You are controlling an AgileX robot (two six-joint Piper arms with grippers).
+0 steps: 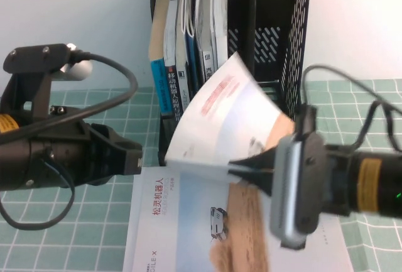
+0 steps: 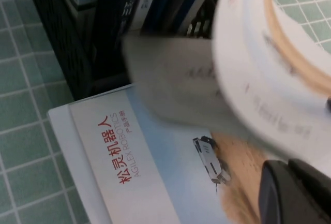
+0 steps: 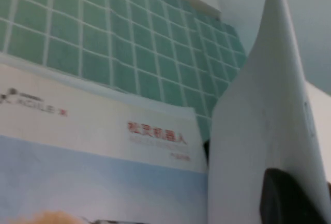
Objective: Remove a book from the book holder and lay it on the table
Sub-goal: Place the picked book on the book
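My right gripper [image 1: 239, 170] is shut on the lower edge of a large thin white book [image 1: 223, 118]. It holds the book tilted in the air, in front of the black book holder [image 1: 286, 27]. The book shows a blurred red title and curves over the dark finger [image 3: 289, 198] in the right wrist view [image 3: 258, 131]. A near-identical white book [image 1: 188, 222] with a sand strip, a small vehicle and a red Chinese title lies flat on the green grid table [image 1: 63, 247] below it. My left gripper [image 1: 133, 157] is shut and empty at that book's far left corner.
Several blue-spined, dark-spined and white books [image 1: 182, 46] stand in the holder's left slots. The right slots look vacant. A white wall is behind. The flat book [image 2: 134, 172] fills the near middle of the table. Bare cloth lies at the left and right.
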